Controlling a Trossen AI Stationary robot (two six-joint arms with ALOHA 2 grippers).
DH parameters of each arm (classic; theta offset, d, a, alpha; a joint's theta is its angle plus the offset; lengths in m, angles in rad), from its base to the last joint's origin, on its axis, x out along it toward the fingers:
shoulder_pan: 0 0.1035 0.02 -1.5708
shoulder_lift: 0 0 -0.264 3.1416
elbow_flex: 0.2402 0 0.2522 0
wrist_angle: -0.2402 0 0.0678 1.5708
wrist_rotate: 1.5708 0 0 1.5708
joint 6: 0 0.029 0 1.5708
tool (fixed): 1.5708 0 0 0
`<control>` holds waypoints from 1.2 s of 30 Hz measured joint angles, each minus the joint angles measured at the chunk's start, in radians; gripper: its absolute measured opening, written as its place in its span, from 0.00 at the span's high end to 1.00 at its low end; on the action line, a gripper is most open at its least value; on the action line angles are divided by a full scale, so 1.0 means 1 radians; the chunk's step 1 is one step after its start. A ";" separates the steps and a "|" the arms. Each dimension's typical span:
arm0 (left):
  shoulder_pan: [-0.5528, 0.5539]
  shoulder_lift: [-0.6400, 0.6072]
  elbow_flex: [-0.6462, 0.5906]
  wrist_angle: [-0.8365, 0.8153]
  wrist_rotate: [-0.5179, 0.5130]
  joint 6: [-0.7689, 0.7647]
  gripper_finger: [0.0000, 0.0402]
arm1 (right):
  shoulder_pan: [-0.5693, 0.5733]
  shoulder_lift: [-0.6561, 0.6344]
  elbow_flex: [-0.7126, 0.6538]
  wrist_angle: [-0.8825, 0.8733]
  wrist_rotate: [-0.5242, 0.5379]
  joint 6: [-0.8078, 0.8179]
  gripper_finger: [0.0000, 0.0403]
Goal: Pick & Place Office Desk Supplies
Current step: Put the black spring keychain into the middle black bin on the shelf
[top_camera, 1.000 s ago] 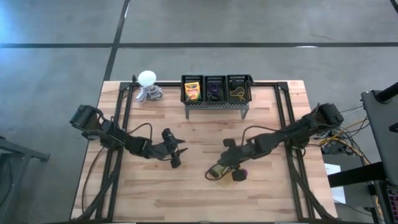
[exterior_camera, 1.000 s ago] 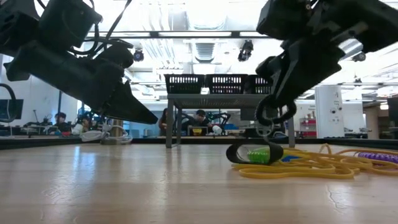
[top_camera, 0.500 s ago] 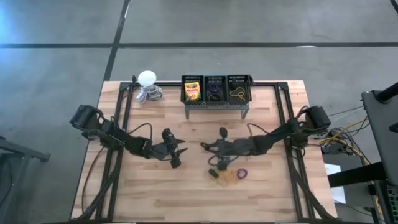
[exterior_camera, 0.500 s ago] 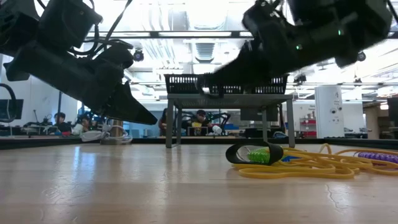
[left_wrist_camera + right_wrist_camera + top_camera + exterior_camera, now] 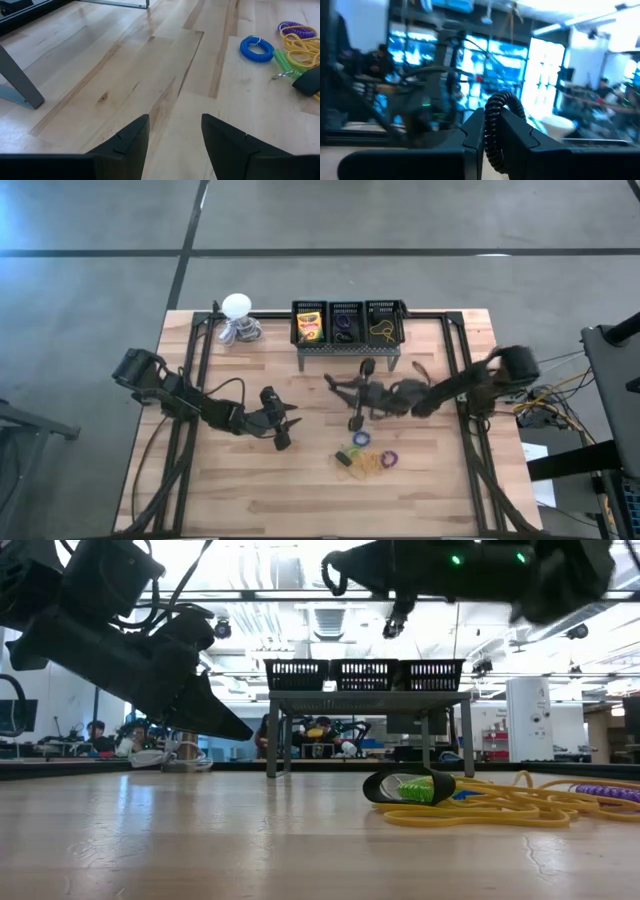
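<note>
My right gripper hovers in front of the basket rack, pointing toward the table's left and shut on a black coiled elastic ring, which the low view shows at its tip. On the wood below lie a blue ring, a green coil with a black piece, yellow rubber bands and a purple ring. The baskets hold a crayon box, rings and rubber bands. My left gripper waits open, low over bare wood at centre left. My right gripper pinches the black coiled ring between its two fingers. The ring's upper arc loops out past the fingertips. The fingers lie about level, pointing toward the table's left. The ring is lifted well clear of the table.
A white ball on a coiled grey base stands at the far left corner. The rack stands on legs at the far middle, with bare wood before it. People and desks show in the room beyond.
My right gripper has risen from the pile of rings and bands at the near right and swung toward the far edge and the rack. It has tipped from pointing down to about level, carrying the black ring higher. The pile stays on the table.
</note>
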 joint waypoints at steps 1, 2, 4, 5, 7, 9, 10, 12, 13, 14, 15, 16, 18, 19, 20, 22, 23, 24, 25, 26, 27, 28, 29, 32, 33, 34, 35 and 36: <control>0.000 0.000 0.000 0.000 0.000 0.000 0.54 | -0.020 -0.049 0.017 -0.105 0.000 0.014 0.89; 0.000 0.000 0.000 -0.001 0.000 0.000 0.54 | -0.042 -0.103 0.035 -0.231 0.000 0.033 0.89; 0.000 0.000 0.000 0.000 0.000 0.000 0.54 | -0.091 -0.202 0.099 -0.532 -0.002 0.095 0.89; 0.000 0.000 0.000 -0.001 0.000 0.000 0.54 | -0.117 -0.242 0.138 -0.688 -0.002 0.141 0.89; 0.000 0.000 0.000 0.000 0.000 0.000 0.54 | -0.170 -0.292 0.215 -0.961 -0.001 0.213 0.89; 0.000 0.000 -0.001 0.000 0.000 0.000 0.54 | -0.222 -0.303 0.274 -1.135 -0.001 0.248 0.89; 0.000 0.000 -0.001 -0.001 0.000 0.000 0.54 | -0.248 -0.303 0.298 -1.191 -0.004 0.252 0.89; 0.000 0.000 -0.001 0.000 0.000 0.000 0.54 | -0.302 -0.294 0.350 -1.254 -0.049 0.249 0.89; 0.000 0.000 -0.001 0.000 0.000 0.000 0.54 | -0.332 -0.289 0.381 -1.288 -0.092 0.249 0.89; 0.000 0.000 -0.001 -0.001 0.000 0.000 0.54 | -0.362 -0.280 0.410 -1.328 -0.137 0.251 0.89; 0.000 0.000 -0.001 -0.001 0.000 0.000 0.54 | -0.393 -0.266 0.439 -1.369 -0.180 0.255 0.89; 0.000 0.000 0.000 0.000 0.000 0.000 0.54 | -0.420 -0.247 0.468 -1.404 -0.213 0.258 0.89; 0.000 0.000 -0.001 0.000 0.000 0.000 0.54 | -0.469 -0.206 0.524 -1.481 -0.241 0.258 0.89; 0.000 0.000 -0.001 -0.001 0.000 0.000 0.54 | -0.491 -0.183 0.553 -1.513 -0.242 0.256 0.89; 0.000 0.000 -0.001 -0.001 0.000 0.000 0.54 | -0.509 -0.161 0.587 -1.542 -0.243 0.254 0.89; 0.000 0.000 -0.001 -0.001 0.000 0.000 0.54 | -0.550 -0.113 0.649 -1.606 -0.246 0.244 0.89; 0.000 0.000 -0.001 -0.001 0.000 0.000 0.54 | -0.566 -0.085 0.681 -1.644 -0.246 0.238 0.89; 0.000 0.000 -0.001 -0.001 0.000 0.000 0.54 | -0.581 -0.055 0.712 -1.679 -0.246 0.230 0.89; 0.000 0.000 -0.001 -0.001 0.000 0.000 0.54 | -0.596 -0.025 0.739 -1.715 -0.246 0.224 0.89; 0.000 0.000 -0.001 -0.001 0.000 0.000 0.54 | -0.606 0.003 0.766 -1.748 -0.246 0.222 0.89; -0.001 0.000 -0.001 -0.001 0.001 0.000 0.54 | -0.616 0.028 0.792 -1.775 -0.245 0.221 0.89; -0.001 0.000 -0.001 -0.001 0.000 0.000 0.54 | -0.625 0.050 0.815 -1.794 -0.245 0.220 0.88; -0.001 0.000 -0.001 -0.001 0.001 0.000 0.54 | -0.632 0.071 0.837 -1.813 -0.245 0.218 0.88; -0.001 0.000 -0.001 -0.001 0.001 0.000 0.54 | -0.644 0.126 0.887 -1.867 -0.246 0.200 0.85; -0.001 0.000 -0.001 -0.001 0.001 0.000 0.54 | -0.644 0.140 0.896 -1.878 -0.245 0.197 0.84; -0.001 0.000 -0.001 -0.001 0.001 0.000 0.54 | -0.644 0.150 0.902 -1.884 -0.246 0.194 0.82; -0.001 0.000 -0.001 -0.001 0.002 0.000 0.54 | -0.644 0.154 0.908 -1.883 -0.246 0.188 0.80; -0.001 0.000 -0.001 -0.001 0.003 0.000 0.54 | -0.644 0.155 0.912 -1.878 -0.246 0.186 0.78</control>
